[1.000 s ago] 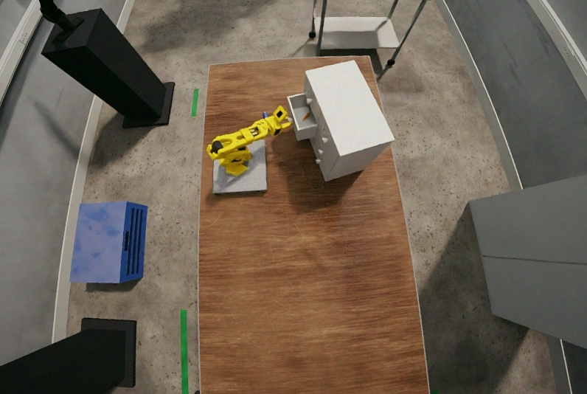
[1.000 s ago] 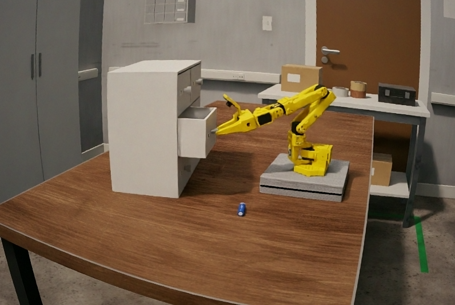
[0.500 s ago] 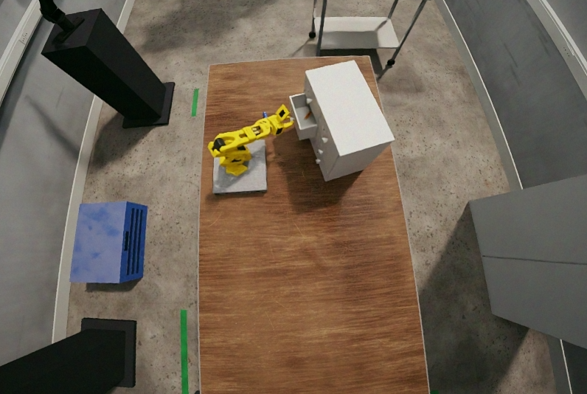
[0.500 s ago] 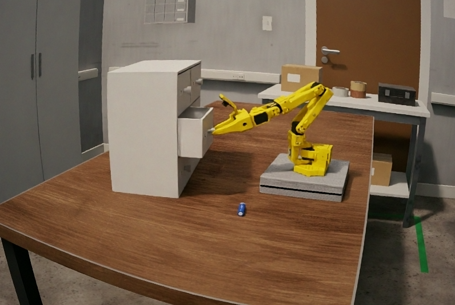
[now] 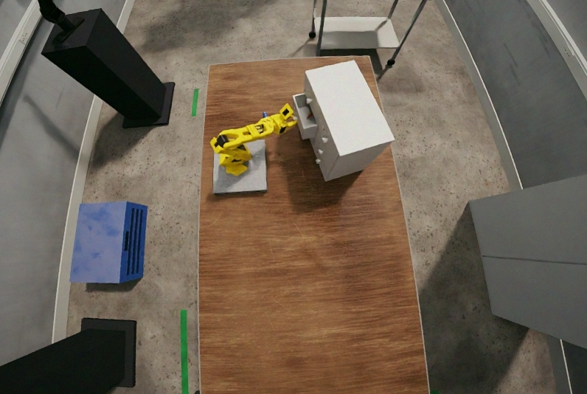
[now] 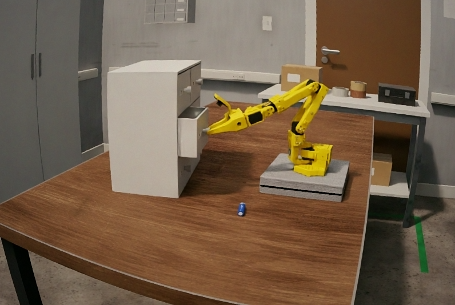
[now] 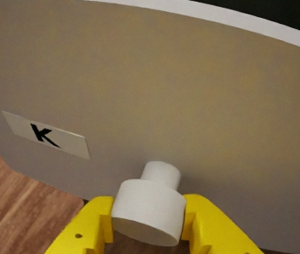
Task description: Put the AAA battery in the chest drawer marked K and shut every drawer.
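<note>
Closed firmly on the round knob (image 6: pixel 205 131) (image 7: pixel 152 209) of the drawer marked K (image 5: pixel 307 131) (image 6: pixel 187 141) (image 7: pixel 164 98), with the two fingers of the gripper (image 5: pixel 294 122) (image 6: pixel 207 132) (image 7: pixel 149 219) only part-way apart, one on each side. Beyond that front panel, on the chest side of the fingertips, probably the AAA battery (image 5: pixel 310 115): seen from above as a small orange shape inside the open drawer, too small to read for type, apparently slanted across the slide direction. Not to be confused with the blue cylinder (image 5: pixel 265 114) (image 6: pixel 241 208), lying outside on the table (image 5: pixel 303 285) (image 6: pixel 147 239) (image 7: pixel 7 204), apart from the gripper and best left there. Best now to push straight into the chest (image 5: pixel 348 104) (image 6: pixel 143 128), square to its front, without sideways load that could jam the drawer or turn the chest.
</note>
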### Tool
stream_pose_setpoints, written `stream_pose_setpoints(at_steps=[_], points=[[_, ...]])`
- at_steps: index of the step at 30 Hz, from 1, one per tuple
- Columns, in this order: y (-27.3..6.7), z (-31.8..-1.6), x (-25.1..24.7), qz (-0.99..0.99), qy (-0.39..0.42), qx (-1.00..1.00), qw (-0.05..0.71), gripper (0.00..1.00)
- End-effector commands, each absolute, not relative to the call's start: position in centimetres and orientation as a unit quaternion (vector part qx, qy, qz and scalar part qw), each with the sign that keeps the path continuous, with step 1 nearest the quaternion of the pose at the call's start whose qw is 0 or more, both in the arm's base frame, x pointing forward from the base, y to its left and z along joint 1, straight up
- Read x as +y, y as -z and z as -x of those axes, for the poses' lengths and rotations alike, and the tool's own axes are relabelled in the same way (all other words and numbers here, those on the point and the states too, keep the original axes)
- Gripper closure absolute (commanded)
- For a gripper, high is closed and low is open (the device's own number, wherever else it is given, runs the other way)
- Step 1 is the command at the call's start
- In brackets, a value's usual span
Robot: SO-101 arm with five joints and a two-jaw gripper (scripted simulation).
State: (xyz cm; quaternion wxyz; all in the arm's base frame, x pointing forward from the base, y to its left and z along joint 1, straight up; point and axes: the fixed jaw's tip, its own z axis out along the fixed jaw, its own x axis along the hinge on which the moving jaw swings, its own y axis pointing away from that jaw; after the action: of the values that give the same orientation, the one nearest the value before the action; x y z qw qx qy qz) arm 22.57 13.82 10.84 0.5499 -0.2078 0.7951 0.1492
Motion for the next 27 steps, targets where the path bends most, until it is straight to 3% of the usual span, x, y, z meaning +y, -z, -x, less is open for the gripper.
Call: stream_pose_setpoints(at_steps=[1,27], points=[[-10.9,-23.4,13.8,0.204,-0.144,0.795,0.553,1.0],[-10.9,-25.2,14.3,0.197,-0.139,0.796,0.554,1.0]])
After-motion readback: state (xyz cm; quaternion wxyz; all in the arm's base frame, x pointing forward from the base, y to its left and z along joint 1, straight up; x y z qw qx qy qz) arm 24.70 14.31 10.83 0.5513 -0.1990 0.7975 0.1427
